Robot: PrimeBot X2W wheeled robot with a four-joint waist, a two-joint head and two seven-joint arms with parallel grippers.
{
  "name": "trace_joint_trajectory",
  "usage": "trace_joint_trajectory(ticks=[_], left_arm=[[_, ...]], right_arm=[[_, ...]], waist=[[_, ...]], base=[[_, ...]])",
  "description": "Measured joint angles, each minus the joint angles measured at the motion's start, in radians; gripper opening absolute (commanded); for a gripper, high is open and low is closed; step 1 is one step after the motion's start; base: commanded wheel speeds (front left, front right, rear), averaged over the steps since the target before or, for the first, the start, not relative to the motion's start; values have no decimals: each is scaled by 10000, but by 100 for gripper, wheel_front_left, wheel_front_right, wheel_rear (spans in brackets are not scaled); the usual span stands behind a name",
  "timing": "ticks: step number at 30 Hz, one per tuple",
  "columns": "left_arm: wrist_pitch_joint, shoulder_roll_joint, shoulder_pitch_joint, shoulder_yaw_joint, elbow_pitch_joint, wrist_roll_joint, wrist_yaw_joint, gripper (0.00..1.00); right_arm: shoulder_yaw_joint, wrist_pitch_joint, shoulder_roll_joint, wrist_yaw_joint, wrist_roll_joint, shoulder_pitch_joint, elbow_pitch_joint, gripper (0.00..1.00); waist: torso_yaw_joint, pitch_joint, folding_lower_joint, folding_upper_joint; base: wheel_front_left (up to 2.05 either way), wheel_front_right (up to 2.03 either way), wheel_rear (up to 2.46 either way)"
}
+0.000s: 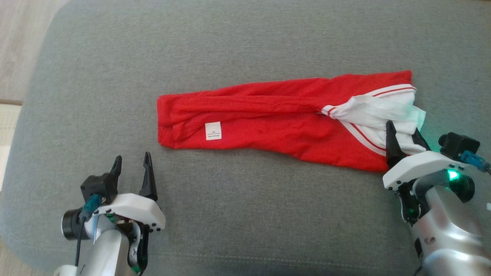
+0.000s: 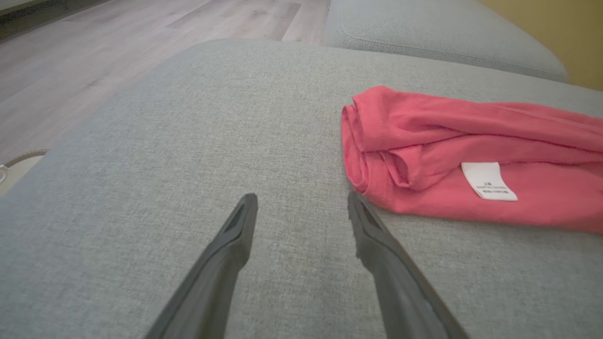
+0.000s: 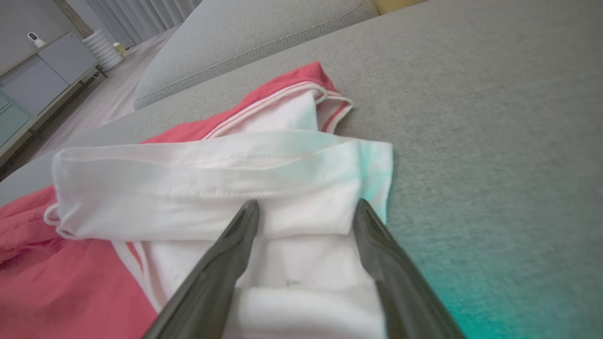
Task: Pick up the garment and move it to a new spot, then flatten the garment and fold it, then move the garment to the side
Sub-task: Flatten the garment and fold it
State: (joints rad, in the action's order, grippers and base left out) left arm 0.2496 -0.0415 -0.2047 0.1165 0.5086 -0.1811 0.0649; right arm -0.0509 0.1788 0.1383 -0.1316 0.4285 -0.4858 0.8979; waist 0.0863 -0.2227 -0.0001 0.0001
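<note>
Nearest the robot, the left gripper (image 1: 132, 156) hangs over the grey cushion (image 1: 245, 46), fingers spread and empty, near the hem end of the garment (image 1: 268, 115). The right gripper (image 1: 402, 128), fingers also parted and clasping nothing, sits over the white inside at the opposite end. The garment lies across the cushion as a long red strip, white tag (image 1: 213, 130) facing up. Beyond lies a wooden floor (image 2: 94, 47).

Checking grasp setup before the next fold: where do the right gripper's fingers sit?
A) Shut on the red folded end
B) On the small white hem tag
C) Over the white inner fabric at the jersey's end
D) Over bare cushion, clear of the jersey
C: in the right wrist view the right gripper is open, with its fingers astride the white inner fabric of the jersey, far from the hem tag.
</note>
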Motion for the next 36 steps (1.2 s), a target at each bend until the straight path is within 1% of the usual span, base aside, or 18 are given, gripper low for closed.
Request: trace_joint_trajectory(ticks=[3,4,5,6,7,11,17,19,22,24,26,29,32,36], left_arm=[[0,2,11,79,-69,-213,52,100],[0,2,11,105,-90,-251,65,100],[0,2,11,136,-105,-286,67,100],[0,2,11,174,-121,-330,67,100],[0,2,10,234,-128,-339,69,100],[0,25,11,364,-132,-343,142,100],[0,25,18,502,-134,-424,142,100],[0,25,29,614,-134,-504,142,100],[0,29,146,686,-132,-502,138,100],[0,29,253,731,-100,-504,136,100],[0,27,335,807,-65,-510,134,100],[0,31,400,1053,-19,-631,132,100],[0,23,399,1271,-10,-713,138,100],[0,21,411,1626,2,-715,132,100]], right_arm=[[84,-31,-67,0,-21,-218,290,100],[86,-35,-75,0,-50,-275,370,87],[96,-50,-77,0,-46,-337,468,61],[105,-94,-77,0,-46,-395,546,16],[113,-138,-73,0,-46,-413,614,0],[104,-176,-109,0,117,-464,786,0],[337,311,-115,0,228,-578,1032,0],[552,374,15,0,318,-569,1047,0],[784,518,428,0,322,-561,947,0],[849,529,685,0,322,-561,673,0],[775,606,746,0,322,-561,270,0],[257,606,660,0,341,-548,-493,0],[-525,566,487,0,500,-481,-1455,0],[-1847,-23,171,0,752,-68,-2715,0]], waist=[[209,-32,0,0],[251,-46,0,0],[279,-62,0,0],[298,-77,0,0],[309,-86,0,0],[268,-76,0,0],[-22,22,0,0],[-138,82,0,0],[-302,190,0,0],[-411,276,0,0],[-513,378,0,0],[-602,551,0,0],[-593,708,0,0],[-376,840,0,0]], base=[[0,0,0],[0,0,0],[0,0,0],[0,0,0],[0,0,0],[0,0,0],[0,0,0],[0,0,0],[0,0,0],[0,0,0],[0,0,0],[0,0,0],[0,0,0],[0,0,0]])
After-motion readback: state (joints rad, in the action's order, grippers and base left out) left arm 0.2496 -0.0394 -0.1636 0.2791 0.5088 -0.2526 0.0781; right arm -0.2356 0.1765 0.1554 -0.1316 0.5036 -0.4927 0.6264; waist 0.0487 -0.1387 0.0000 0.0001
